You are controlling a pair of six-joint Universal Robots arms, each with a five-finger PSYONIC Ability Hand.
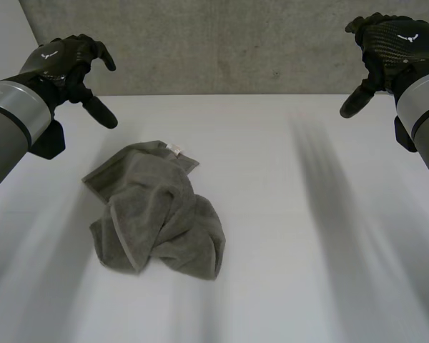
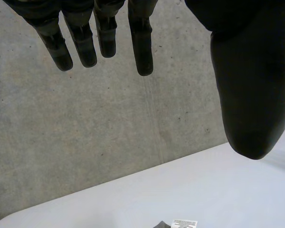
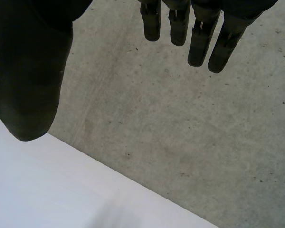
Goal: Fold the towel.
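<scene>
A grey-green towel [image 1: 156,209] lies crumpled in a heap on the white table [image 1: 286,236], left of the middle, with a small white label [image 1: 174,148] at its far edge. My left hand [image 1: 70,66] hangs open in the air above the table's far left, apart from the towel. My right hand [image 1: 386,48] is raised at the far right, open too, holding nothing. In the left wrist view the fingers [image 2: 141,38] are straight and the thumb [image 2: 251,90] stands apart; the label [image 2: 184,223] peeks in below them. The right wrist view shows straight fingers [image 3: 199,35] and thumb [image 3: 28,80].
A grey concrete wall [image 1: 229,43] rises right behind the table's far edge. Bare white tabletop stretches to the right of the towel and in front of it.
</scene>
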